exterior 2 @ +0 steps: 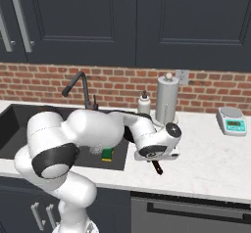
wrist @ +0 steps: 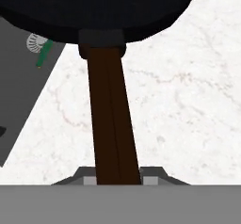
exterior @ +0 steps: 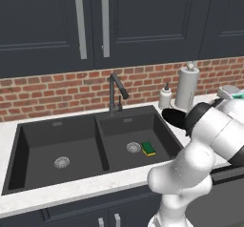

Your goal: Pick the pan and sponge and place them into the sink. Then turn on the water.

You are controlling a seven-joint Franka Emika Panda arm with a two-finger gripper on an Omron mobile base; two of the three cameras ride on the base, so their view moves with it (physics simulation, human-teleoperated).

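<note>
Gripper (wrist: 118, 180) clamps pan (wrist: 94, 6) handle — handle runs lengthwise toward wrist.

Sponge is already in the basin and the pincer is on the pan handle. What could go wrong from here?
The pincer is shut on the far end of the pan handle, so the pan may tip or twist as it moves. Carried leftward, it could clip the sink rim, or land on the sponge in the right basin.

I see the sponge (exterior: 148, 148) in the right bowl of the sink (exterior: 28, 140), beside the drain. The pan (exterior: 174, 117) is held above the counter (exterior 2: 215, 153), by the right edge of the sink.
</note>
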